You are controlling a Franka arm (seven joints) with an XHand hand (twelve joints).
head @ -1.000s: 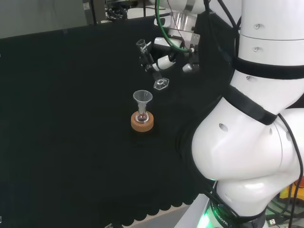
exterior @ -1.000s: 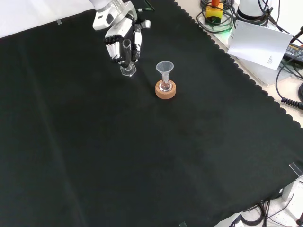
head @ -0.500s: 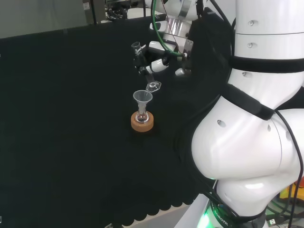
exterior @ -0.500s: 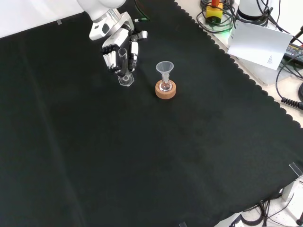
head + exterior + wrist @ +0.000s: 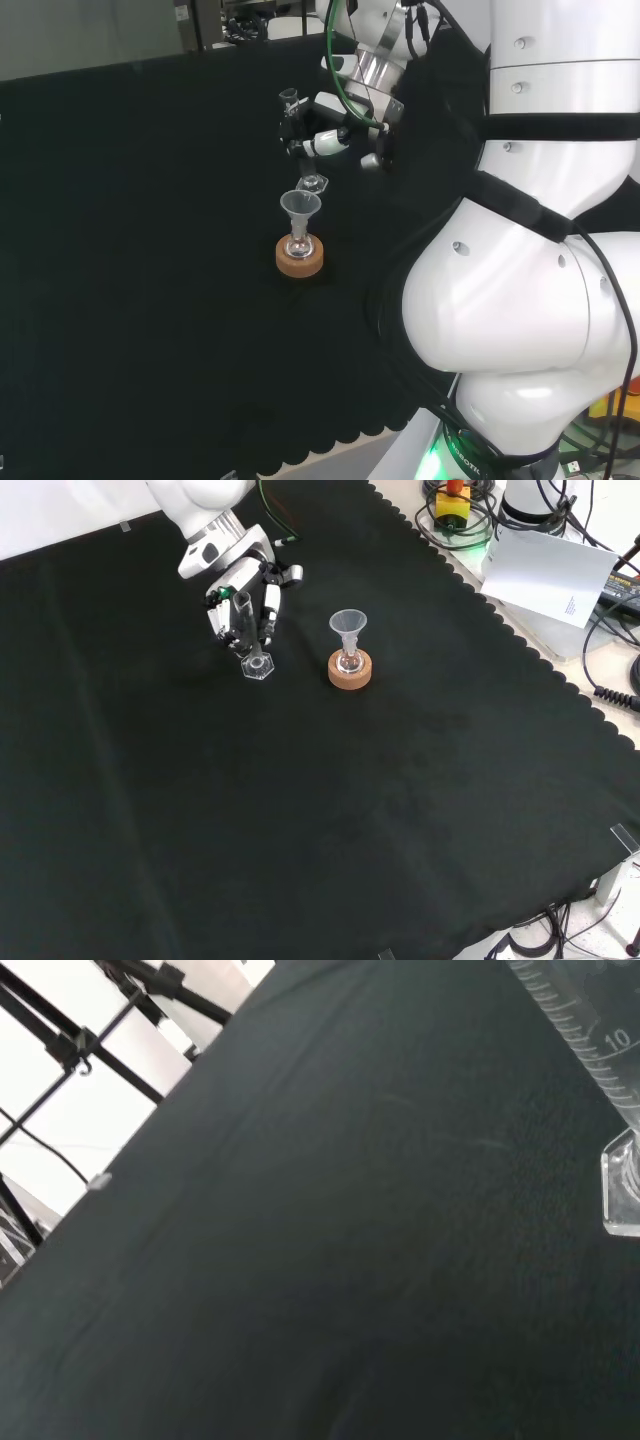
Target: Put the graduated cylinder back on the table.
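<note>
We see the black cloth (image 5: 350, 810) spread over the whole bench, matte and faintly creased, with a scalloped edge along its right side in the front view. The white arm (image 5: 540, 250) rises at the right of the head view, smooth glossy shells joined by black bands. In the front view a white sheet of paper (image 5: 545, 575) lies off the cloth at the upper right; its print is too small for us to read.

The hand (image 5: 240, 595), black and white, comes in from the top of the front view with its fingers curled round the graduated cylinder (image 5: 250, 635), a slim clear tube on a flat hexagonal foot. The cylinder hangs tilted, its foot low over the cloth; we cannot tell whether it touches. In the wrist view we make out its fine scale lines and the number 10.

Just right of it in the front view stands a cork ring (image 5: 350, 670), round and tan, carrying a small clear flask with a clear funnel (image 5: 347, 625) in its neck.
</note>
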